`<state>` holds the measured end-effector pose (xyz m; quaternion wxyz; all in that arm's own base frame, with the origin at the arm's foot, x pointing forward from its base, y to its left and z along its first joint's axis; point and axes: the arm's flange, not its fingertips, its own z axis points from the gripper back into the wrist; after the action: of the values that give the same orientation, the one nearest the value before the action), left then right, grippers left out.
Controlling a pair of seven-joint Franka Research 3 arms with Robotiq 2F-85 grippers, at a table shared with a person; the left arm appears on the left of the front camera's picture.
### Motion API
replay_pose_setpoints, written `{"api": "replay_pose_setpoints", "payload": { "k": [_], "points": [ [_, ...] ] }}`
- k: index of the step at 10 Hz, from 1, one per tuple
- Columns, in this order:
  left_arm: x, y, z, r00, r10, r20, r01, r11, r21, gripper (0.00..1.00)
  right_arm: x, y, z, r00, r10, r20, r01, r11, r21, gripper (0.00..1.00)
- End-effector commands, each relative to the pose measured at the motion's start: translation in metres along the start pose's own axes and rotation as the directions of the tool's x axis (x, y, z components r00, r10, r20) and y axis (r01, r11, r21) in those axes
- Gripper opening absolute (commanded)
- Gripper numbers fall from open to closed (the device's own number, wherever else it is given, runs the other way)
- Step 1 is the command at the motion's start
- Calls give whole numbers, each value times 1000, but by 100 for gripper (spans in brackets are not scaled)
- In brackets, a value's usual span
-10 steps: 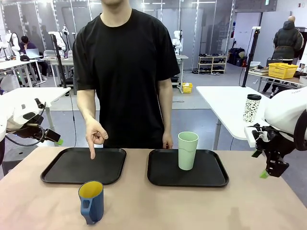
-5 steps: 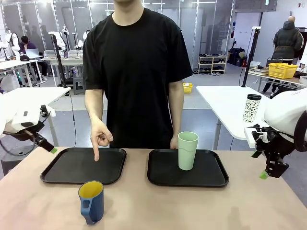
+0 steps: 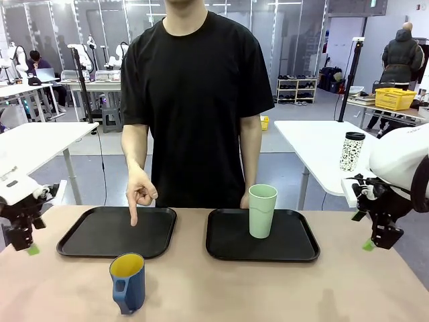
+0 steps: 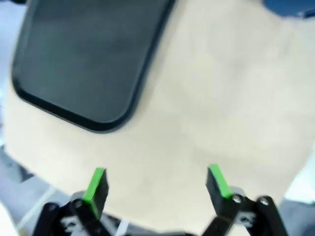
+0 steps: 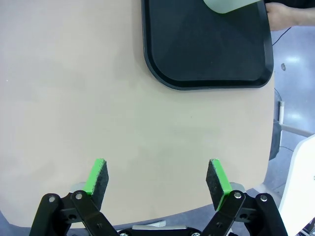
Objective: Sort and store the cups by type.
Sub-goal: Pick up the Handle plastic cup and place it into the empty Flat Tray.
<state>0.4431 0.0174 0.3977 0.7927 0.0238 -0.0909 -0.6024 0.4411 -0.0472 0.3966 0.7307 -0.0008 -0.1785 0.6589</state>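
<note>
A dark blue mug (image 3: 127,282) with a yellow inside stands on the bare table near the front, its handle toward me. The tall mint-green tumbler (image 3: 261,210) stands upright on the right black tray (image 3: 295,248). The person's hand (image 3: 139,194) points a finger down at the left black tray (image 3: 87,235). My left gripper (image 3: 27,246) hangs open over the table's left edge, with that tray (image 4: 83,64) ahead of its fingers (image 4: 97,184) and a sliver of the mug (image 4: 290,6) at the top. My right gripper (image 3: 377,243) hangs open over the table's right side, nothing between its fingers (image 5: 216,177).
The person stands at the far edge, the other hand (image 5: 285,14) resting by the right tray (image 5: 206,54) beside the tumbler (image 5: 229,5). A white speckled travel tumbler (image 3: 352,151) stands on a separate white table to the right. Bare tabletop lies between the trays and the front edge.
My left arm has swung down so its gripper now points at the table's left edge. The person has shifted slightly right, finger still on the left tray. The right arm stayed put.
</note>
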Motion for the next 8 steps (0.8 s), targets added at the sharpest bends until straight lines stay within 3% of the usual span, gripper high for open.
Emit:
{"api": "replay_pose_setpoints", "payload": {
  "k": [1,7,8],
  "points": [
    [-3,-3,6,999,-36,-16,36,999,-3,100,0,2,0,1000,-8,-10,8,1000,-10,100],
    [2,-3,2,1000,5,-14,-5,1000,-7,100,0,2,0,1000,-8,-10,8,1000,-10,100],
    [4,-19,-6,997,-63,35,65,996,-54,100,0,2,0,1000,-8,-10,8,1000,-10,100]
  ]
}}
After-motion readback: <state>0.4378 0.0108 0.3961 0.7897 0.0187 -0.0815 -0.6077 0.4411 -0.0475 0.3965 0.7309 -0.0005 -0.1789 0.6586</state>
